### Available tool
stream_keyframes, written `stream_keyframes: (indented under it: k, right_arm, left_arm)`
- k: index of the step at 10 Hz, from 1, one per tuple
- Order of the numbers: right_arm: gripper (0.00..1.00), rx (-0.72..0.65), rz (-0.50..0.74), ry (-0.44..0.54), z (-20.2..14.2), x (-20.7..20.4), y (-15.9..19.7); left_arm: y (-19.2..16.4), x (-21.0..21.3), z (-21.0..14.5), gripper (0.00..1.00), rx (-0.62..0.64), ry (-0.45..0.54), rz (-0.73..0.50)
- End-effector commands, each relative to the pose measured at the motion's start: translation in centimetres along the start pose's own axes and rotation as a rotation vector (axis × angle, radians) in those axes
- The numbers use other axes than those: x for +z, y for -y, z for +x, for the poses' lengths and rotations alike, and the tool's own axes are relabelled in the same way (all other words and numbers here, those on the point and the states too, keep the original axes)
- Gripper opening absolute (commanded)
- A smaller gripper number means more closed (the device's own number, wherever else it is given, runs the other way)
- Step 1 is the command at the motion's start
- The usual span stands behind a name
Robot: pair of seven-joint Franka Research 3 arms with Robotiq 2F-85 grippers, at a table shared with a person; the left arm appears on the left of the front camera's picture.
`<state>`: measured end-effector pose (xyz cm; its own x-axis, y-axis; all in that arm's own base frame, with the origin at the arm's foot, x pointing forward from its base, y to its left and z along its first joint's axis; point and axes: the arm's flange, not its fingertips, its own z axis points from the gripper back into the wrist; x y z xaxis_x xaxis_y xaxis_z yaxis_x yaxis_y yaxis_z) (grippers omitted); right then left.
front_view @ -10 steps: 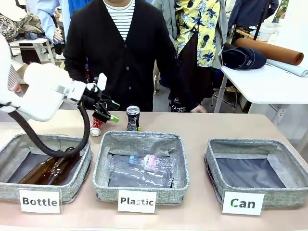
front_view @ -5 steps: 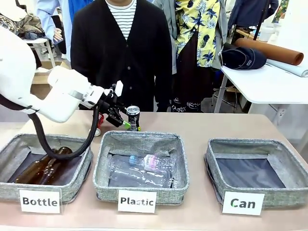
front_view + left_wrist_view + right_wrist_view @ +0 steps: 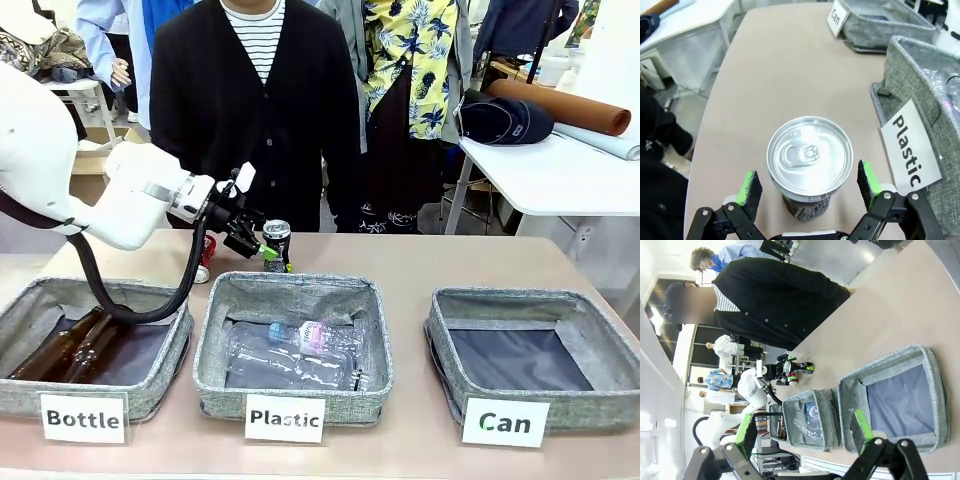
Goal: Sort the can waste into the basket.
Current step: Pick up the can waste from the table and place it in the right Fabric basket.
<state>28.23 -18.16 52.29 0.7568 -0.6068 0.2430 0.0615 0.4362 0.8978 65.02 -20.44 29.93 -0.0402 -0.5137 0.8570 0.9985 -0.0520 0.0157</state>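
A dark can [image 3: 276, 243] with a silver top stands upright behind the Plastic bin. My left gripper [image 3: 262, 250] reaches it from the left. In the left wrist view the can [image 3: 810, 157] stands between my left gripper's [image 3: 809, 184] green pads [image 3: 749, 187], which are apart with a small gap on each side. A red can [image 3: 204, 262] lies behind my left arm's cable, partly hidden. The grey basket [image 3: 590, 405] labelled "Can" sits at the front right, holding nothing. My right gripper [image 3: 802, 427] hangs open high up, off to the side of that basket [image 3: 940, 390].
A bin labelled "Bottle" [image 3: 20, 395] holds brown bottles at the front left. The "Plastic" bin [image 3: 290, 288] in the middle holds clear bottles. A person in a dark cardigan stands at the table's far edge. Bare tabletop lies behind the bins to the right.
My left arm has swung right, from near the red can to the dark can, and its fingers now stand on either side of it.
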Motion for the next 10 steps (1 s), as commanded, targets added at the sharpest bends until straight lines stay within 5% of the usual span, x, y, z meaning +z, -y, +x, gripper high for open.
stream_keyframes:
  k: [1, 2, 4, 10]
  right_arm:
    - [1.00, 0.023, 0.026, 0.011, 0.3, 0.0, 0.0]
    - [1.00, 0.023, 0.026, 0.011, 0.3, 0.0, 0.0]
    - [1.00, 0.023, 0.026, 0.011, 0.3, 0.0, 0.0]
    - [1.00, 0.023, 0.026, 0.011, 0.3, 0.0, 0.0]
  left_arm:
    - [-0.5, -0.4, 0.3, 0.76, -0.036, 0.061, -0.029]
    - [-0.4, -0.4, 0.2, 0.40, -0.038, 0.061, -0.047]
    - [-0.2, -0.7, 0.2, 0.00, -0.043, 0.067, -0.053]
    - [0.5, 1.0, 0.4, 0.00, -0.055, 0.108, -0.068]
